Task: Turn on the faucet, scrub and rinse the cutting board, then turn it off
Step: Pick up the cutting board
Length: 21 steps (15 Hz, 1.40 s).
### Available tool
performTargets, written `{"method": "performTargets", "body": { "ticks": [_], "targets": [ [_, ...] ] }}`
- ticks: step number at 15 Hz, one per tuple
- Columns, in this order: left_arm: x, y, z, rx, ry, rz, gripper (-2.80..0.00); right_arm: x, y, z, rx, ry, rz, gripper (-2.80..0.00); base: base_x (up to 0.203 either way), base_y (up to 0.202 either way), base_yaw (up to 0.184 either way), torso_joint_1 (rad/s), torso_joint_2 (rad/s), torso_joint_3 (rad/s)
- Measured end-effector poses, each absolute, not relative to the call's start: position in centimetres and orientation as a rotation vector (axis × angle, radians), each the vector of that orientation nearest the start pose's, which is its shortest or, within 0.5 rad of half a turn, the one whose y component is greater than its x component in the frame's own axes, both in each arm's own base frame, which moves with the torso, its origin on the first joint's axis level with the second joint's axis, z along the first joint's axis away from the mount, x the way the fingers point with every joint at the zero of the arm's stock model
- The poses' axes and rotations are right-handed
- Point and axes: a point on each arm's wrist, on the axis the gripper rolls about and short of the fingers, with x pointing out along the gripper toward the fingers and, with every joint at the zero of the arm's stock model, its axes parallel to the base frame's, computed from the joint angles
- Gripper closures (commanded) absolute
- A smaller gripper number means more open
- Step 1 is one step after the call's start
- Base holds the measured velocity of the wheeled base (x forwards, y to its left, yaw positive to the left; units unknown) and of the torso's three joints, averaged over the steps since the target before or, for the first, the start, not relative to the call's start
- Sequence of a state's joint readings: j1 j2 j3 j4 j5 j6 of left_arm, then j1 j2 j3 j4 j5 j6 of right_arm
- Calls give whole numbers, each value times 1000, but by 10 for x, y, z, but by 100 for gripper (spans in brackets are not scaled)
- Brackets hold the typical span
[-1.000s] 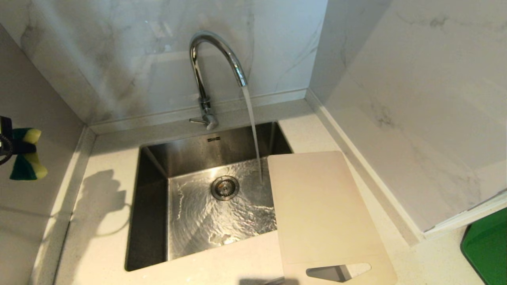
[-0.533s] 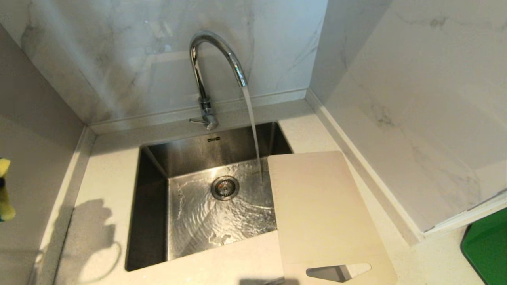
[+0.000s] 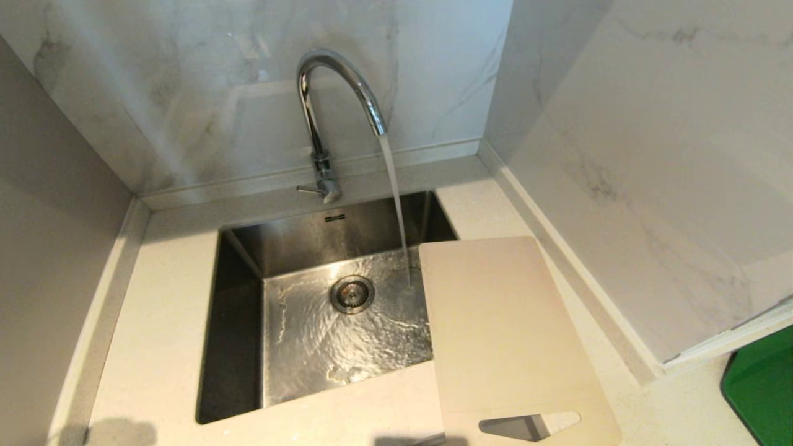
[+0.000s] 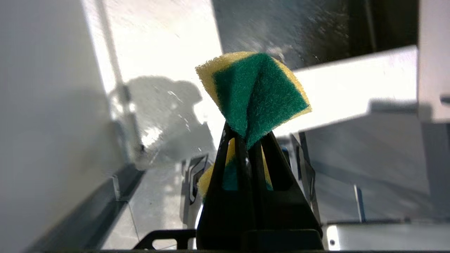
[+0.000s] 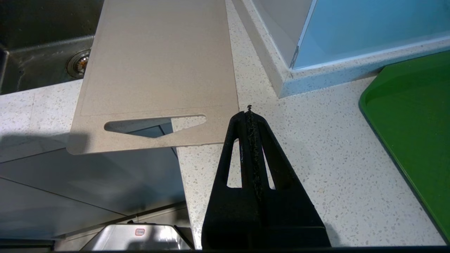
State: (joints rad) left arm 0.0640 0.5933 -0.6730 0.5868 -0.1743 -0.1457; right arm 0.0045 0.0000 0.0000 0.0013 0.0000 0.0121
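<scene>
One faucet [image 3: 337, 118] stands at the far edge of the sink [image 3: 238, 322], a tall polished chrome gooseneck with an arched spout and a thin lever jutting left at its base. A single smooth stream of water [image 3: 395, 204] falls from the spout onto the brushed steel floor of the basin, where it spreads in ripples around the one round drain [image 3: 352, 293]. One cutting board [image 3: 508, 334], thin, flat, matte beige plastic with rounded corners, lies on the right, its left part hanging over the sink's right edge and the rest on the pale speckled stone surface [image 3: 161, 322]; its oblong handle cutout sits at the near end, over the surface's front edge. Glossy marbled panels line the far and right walls. A green tray [image 3: 765, 387] with a curved rim shows at the near right.

Neither arm shows from overhead. The left gripper [image 4: 248, 140] has its black fingers pinching one sponge [image 4: 255, 93], coarse green scouring fibre over yellow foam, folded into a bow shape. The right gripper [image 5: 249, 114] hangs just off the board's near right corner, its two fingers pressed together on nothing.
</scene>
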Motion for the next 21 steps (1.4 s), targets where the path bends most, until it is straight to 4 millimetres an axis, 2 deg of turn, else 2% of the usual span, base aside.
{"method": "performTargets", "body": {
  "ticks": [5, 10, 15, 21],
  "targets": [
    [-21, -4, 173, -191, 476, -133, 0, -23, 0, 75, 12, 2, 4, 0, 0, 0, 0, 0, 0, 0],
    [-34, -6, 152, -218, 450, -73, 0, -23, 0, 75, 12, 2, 5, 0, 0, 0, 0, 0, 0, 0],
    [-30, -4, 148, -198, 343, -1, 0, -23, 0, 75, 12, 1, 4, 0, 0, 0, 0, 0, 0, 0],
    [-14, -3, 124, -155, 278, -5, 0, -23, 0, 75, 12, 2, 3, 0, 0, 0, 0, 0, 0, 0]
  ]
}}
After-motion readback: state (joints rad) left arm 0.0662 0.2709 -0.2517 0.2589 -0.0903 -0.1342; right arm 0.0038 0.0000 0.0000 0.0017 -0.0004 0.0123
